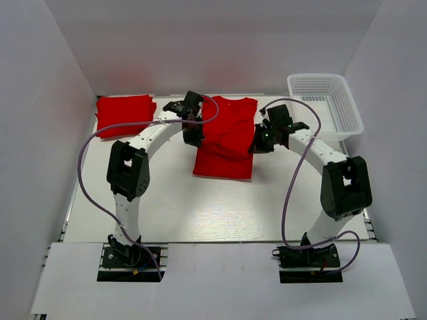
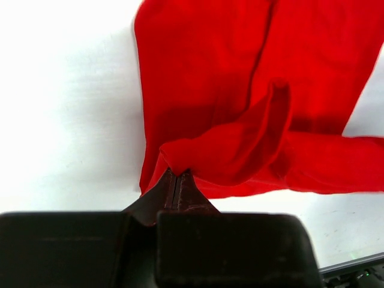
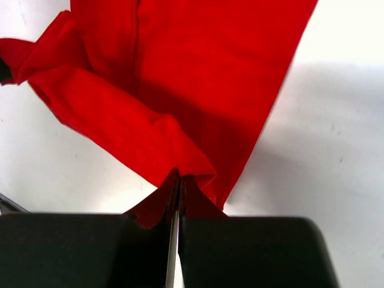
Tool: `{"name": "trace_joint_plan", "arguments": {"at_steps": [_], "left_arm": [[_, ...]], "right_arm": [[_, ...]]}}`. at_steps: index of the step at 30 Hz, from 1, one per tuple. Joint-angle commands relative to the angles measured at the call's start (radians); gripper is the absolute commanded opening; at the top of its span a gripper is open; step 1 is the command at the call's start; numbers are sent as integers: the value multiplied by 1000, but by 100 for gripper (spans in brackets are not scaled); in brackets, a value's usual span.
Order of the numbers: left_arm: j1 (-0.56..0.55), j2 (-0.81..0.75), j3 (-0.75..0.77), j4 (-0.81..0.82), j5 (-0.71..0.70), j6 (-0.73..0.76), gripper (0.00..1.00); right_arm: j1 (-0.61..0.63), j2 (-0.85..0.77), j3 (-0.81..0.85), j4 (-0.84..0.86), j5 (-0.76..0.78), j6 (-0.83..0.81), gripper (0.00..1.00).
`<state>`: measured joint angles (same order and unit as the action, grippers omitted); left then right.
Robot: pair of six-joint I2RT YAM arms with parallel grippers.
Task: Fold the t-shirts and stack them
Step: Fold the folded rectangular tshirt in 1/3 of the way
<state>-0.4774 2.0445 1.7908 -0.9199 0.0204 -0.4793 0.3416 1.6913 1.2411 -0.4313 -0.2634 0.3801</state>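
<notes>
While your left gripper [image 2: 178, 180] and right gripper [image 3: 180, 183] each pinch a soft bunched edge of the centre-frame t-shirt [image 1: 227, 140], a folded t-shirt [image 1: 125, 113] lies flat upper left.

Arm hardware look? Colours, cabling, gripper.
The left arm and right arm match: white links, bulky black joint housings, black bases. A thin purple cable loops off each. The left gripper and right gripper are black with dark tapered fingers.
</notes>
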Motion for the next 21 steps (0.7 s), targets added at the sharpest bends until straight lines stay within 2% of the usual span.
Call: {"name": "trace_joint_plan", "arguments": {"at_steps": [1,9,21], "left_arm": [[23,5,56,10,19,38,0],[42,60,77,76,55,47,0],[60,173,173,85,65,65,0]], "right_arm": [[-22,57,87,-24,-8,-35,0],[-42,139,158,18,7,-40,0],[-62,280,265,68,4,-47,0]]}}
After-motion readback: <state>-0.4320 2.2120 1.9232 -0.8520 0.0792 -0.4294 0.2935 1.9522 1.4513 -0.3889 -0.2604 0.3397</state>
